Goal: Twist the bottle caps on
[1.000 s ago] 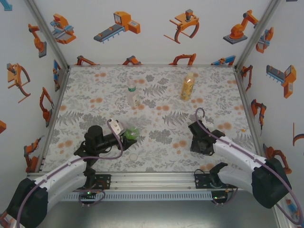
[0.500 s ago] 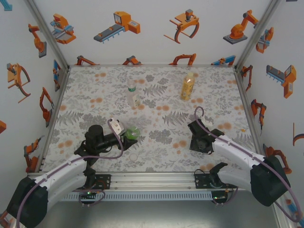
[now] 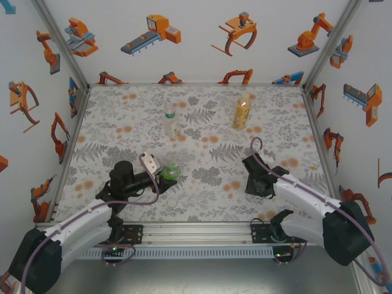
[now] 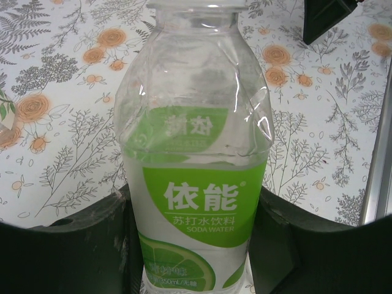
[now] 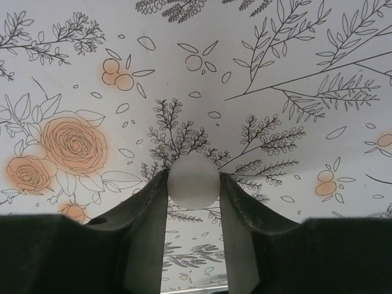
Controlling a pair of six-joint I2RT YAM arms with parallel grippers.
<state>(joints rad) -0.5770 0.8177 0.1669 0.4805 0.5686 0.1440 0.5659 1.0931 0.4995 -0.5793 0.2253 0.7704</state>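
The left jaws are clamped around an upright green-labelled bottle at 7 o'clock on the flowered worktop. The right jaws, at 4 o'clock, are closed on a small white cap, pinched between their tips. Another cap lies loose at 6 o'clock from the held bottle. A clear bottle and an amber bottle stand at 11 and 1 o'clock.

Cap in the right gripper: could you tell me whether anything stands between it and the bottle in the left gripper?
Nothing visible does; bare mat lies between the cap and the bottle.
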